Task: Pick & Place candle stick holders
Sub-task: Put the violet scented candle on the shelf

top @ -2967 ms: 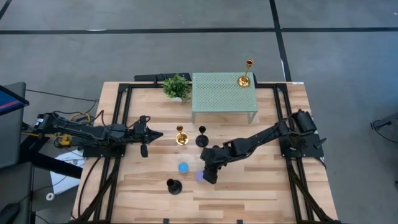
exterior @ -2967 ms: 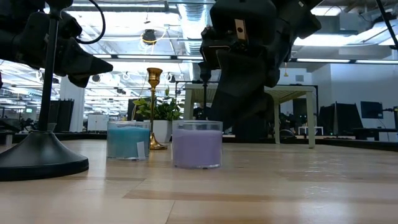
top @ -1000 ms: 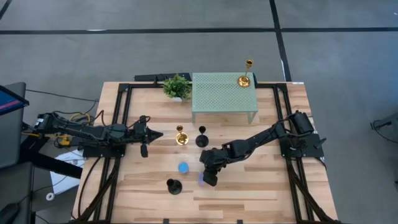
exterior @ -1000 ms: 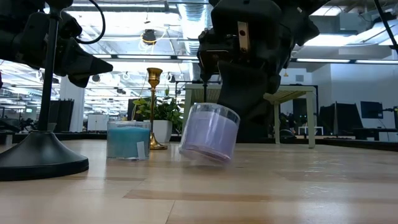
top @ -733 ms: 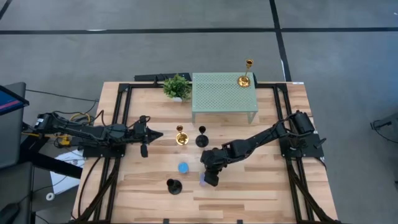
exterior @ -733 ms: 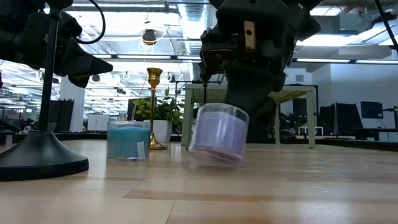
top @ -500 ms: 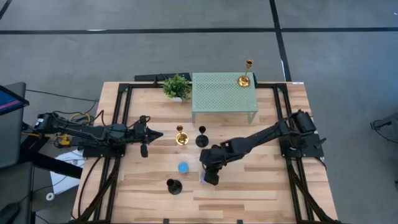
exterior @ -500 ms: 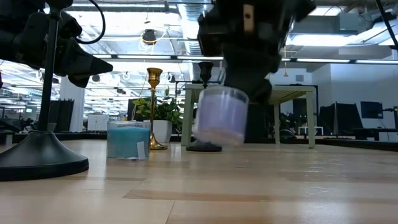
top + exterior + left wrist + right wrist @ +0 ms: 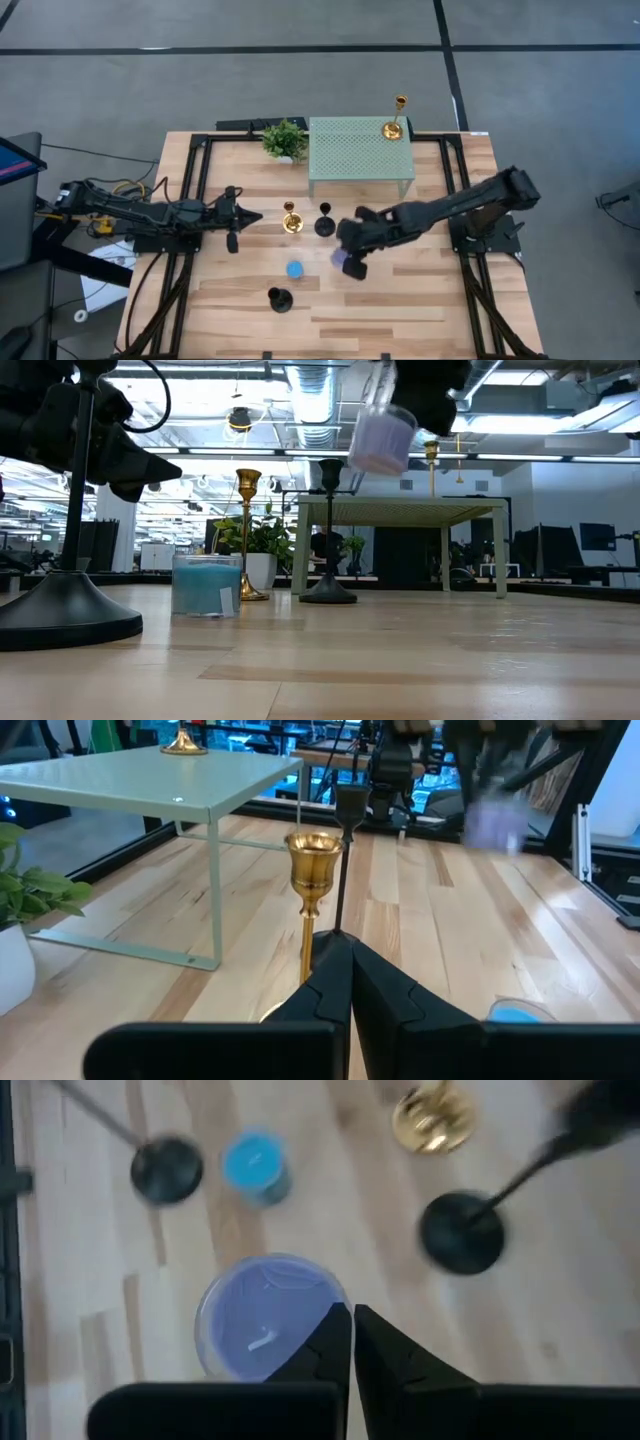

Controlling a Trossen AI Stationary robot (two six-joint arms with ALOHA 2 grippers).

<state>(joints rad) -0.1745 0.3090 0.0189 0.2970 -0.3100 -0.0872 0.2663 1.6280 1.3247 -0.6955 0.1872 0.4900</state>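
From above, the right gripper (image 9: 352, 262) hangs over the middle of the wooden table (image 9: 420, 300) with its fingers pinched on the rim of the purple holder (image 9: 343, 258), which shows as a small violet patch right at the fingertips. The blue holder (image 9: 295, 269) sits on the wood near those fingers, toward the left arm; one black holder (image 9: 324, 222) and one gold holder (image 9: 291, 221) stand beyond them toward the green stand (image 9: 360, 150), and a second black holder (image 9: 279, 299) is on the near side of the blue one. A second gold holder (image 9: 394, 118) rests on the stand's corner, and a plant (image 9: 284, 139) stands beside the stand. The left gripper (image 9: 252, 215) waits with fingers together, pointing at the gold holder on the table. At table height, the purple holder (image 9: 380, 440) hangs tilted, well clear of the wood, though the fingers gripping it are mostly cut off. From the left wrist, the closed fingers (image 9: 350, 982) aim at the gold holder's (image 9: 313, 880) stem just ahead. From the right wrist, the purple holder (image 9: 265, 1330) appears to sit against one side of the closed fingertips (image 9: 351, 1320).
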